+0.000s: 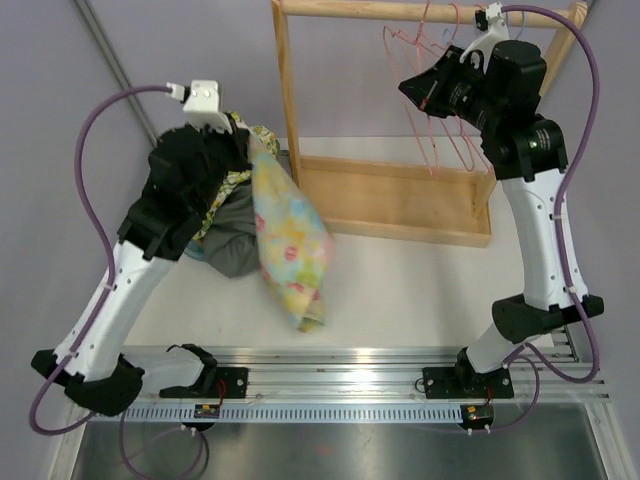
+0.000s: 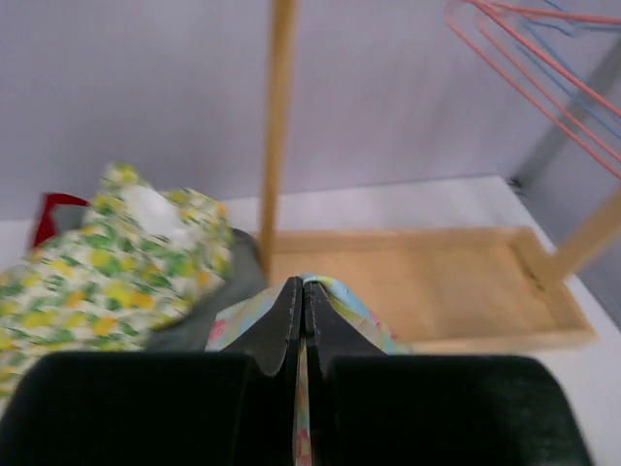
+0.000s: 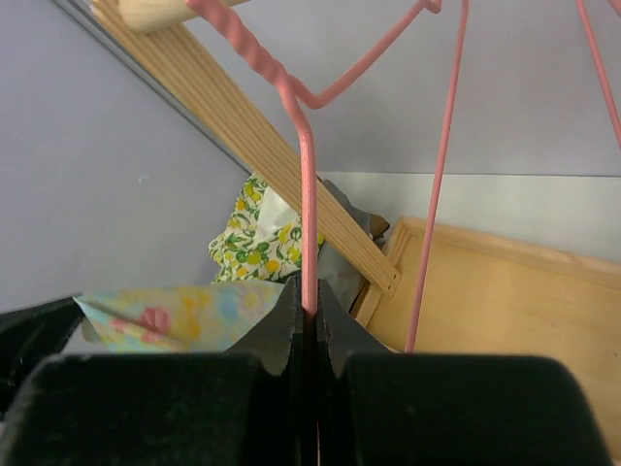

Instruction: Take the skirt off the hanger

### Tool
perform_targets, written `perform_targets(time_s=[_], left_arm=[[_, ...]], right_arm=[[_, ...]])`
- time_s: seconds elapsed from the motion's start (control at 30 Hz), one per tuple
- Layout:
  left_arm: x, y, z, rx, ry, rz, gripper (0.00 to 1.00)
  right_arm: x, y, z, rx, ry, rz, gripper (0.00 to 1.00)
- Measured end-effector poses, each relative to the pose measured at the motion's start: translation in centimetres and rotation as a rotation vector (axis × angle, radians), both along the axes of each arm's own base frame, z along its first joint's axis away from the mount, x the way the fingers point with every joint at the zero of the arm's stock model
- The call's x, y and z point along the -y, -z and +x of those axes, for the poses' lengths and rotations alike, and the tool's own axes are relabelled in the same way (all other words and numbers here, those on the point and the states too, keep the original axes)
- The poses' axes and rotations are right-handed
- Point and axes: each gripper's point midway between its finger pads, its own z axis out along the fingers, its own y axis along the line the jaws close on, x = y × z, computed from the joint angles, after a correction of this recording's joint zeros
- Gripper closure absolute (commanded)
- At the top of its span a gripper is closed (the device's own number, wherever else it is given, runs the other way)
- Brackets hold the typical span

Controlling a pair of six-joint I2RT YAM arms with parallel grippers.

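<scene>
The white table (image 1: 400,280) carries a wooden rack (image 1: 390,200) at its far side, with a flat tray base and a rail on top. Left of the rack lies a heap of clothes (image 1: 225,235), one piece with yellow and green print and one grey.

The skirt (image 1: 290,240), pastel with flowers, hangs in the air in front of this heap. It is away from the rack, and no hanger is on it. Whether its low end touches the table I cannot tell.

The pink hanger (image 3: 307,194) hangs on the rail among other wire hangers, and it is bare.

The left gripper (image 2: 303,286) is clenched on the top edge of the skirt and holds it up. The right gripper (image 3: 309,291) is clamped on the pink hanger's wire, just under the twisted neck.
</scene>
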Motion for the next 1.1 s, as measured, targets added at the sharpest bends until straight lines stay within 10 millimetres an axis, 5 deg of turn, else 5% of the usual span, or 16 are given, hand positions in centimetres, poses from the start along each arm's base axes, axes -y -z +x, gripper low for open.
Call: perform_targets(time_s=[0.17,0.3,0.47,0.6,0.73,0.8,0.87,0.9,0.93,1.03,1.1], left_arm=[[-6.2,-2.8,8.8,-0.025,-0.168,0.052,1.0],[-7.6,-6.4,15.0,0.024,-0.198,0.036,1.0],[-10.0,-6.4,18.0,0.038,-0.225,-0.003,1.0],[-13.4,-0.2,19.7,-0.062,-0.304,-0.011,1.0],[-14.5,12.0,20.6,-0.284,-0.339,0.007,0.97],[-14.4,20.0,19.6,-0.449,-0.336,0.028,0.69],[-14.2,24.7,18.4,-0.57,-0.33,0.042,0.36],[-14.1,26.0,18.2,-0.609,-0.328,0.045,0.11],[-14.1,26.5,18.1,-0.626,-0.327,0.049,0.06],[-14.2,25.4,18.3,-0.633,-0.338,0.028,0.01],[-14.3,22.4,18.8,-0.578,-0.339,0.014,0.01]], right_arm=[[-0.5,0.5,4.0,0.001,0.038,-0.004,1.0],[-0.7,2.5,6.8,-0.033,0.072,-0.019,1.0],[-0.9,5.4,9.5,-0.086,0.092,-0.034,1.0],[-1.1,6.4,10.2,-0.104,0.09,-0.04,1.0],[-1.2,6.7,10.5,-0.102,0.09,-0.039,1.0],[-1.2,7.1,10.7,-0.103,0.088,-0.039,1.0],[-1.4,7.6,10.7,-0.111,0.084,-0.041,1.0],[-1.4,7.8,10.7,-0.114,0.081,-0.041,0.96],[-1.4,7.9,10.8,-0.114,0.079,-0.041,0.57],[-1.3,7.8,10.7,-0.116,0.084,-0.037,0.01],[-1.1,7.8,10.6,-0.123,0.091,-0.036,0.0]])
